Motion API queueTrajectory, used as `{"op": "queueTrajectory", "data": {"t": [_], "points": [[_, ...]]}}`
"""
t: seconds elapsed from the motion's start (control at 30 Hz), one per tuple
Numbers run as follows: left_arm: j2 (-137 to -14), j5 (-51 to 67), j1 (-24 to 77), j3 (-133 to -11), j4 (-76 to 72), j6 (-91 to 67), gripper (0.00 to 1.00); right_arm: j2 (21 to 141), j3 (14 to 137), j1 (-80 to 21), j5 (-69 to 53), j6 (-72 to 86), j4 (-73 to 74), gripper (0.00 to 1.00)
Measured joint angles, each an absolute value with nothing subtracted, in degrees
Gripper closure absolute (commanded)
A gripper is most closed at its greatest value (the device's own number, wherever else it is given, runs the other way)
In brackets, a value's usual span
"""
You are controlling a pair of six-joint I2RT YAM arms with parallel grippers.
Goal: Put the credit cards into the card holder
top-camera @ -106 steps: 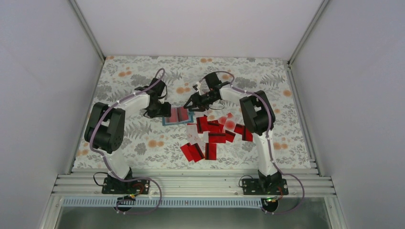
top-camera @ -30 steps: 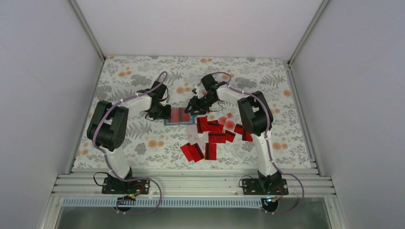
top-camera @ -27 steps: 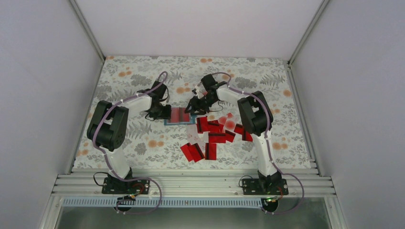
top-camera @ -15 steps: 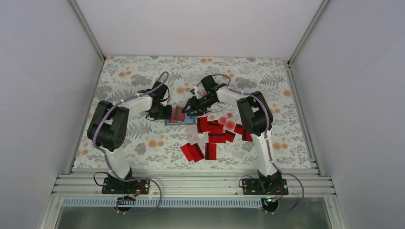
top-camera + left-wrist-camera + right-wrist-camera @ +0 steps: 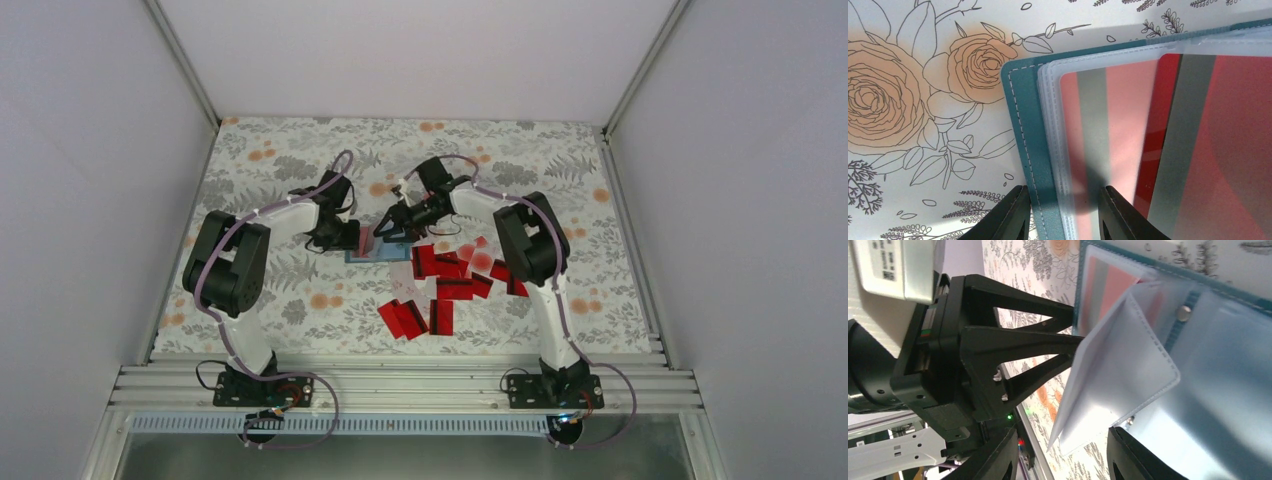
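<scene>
Near the middle of the floral-cloth table (image 5: 300,150), a little toward its left edge: small teal-blue flat rectangular card holder (image 5: 390,254), lying open, stitched border and stacked clear plastic sleeves (image 5: 1053,150) facing up. Showing through the sleeves, two red cards (image 5: 1228,160) with grey-looking stripes, the right one brighter. Just right of the holder and spreading toward the near edge: loose heap of thin bright red rectangular credit cards (image 5: 452,272) with black stripes, a few showing a pale face, all flat on the cloth.

Left gripper (image 5: 1064,215) at the holder's left edge, fingers apart, one over bare cloth, the other over the sleeves, teal border running between them. Cannot tell whether either tip presses down.

Right gripper (image 5: 1060,455) over the holder's far edge, fingers also apart. Between them, the lower corner of one clear sleeve page (image 5: 1118,370), raised at a tilt off the stack. Cannot tell whether a finger touches it. Both grippers near each other over the holder, yet apart.
</scene>
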State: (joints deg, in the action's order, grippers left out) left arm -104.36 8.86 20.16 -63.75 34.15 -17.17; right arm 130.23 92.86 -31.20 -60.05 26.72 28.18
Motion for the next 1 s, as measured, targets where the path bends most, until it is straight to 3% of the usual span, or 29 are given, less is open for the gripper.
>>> {"op": "queueTrajectory", "data": {"t": [1.0], "points": [[-105.2,9.6,20.8,-69.0,38.7,-17.0,0.62,131.8,98.3,-33.8,-60.6,26.3,28.1,0.53]]}}
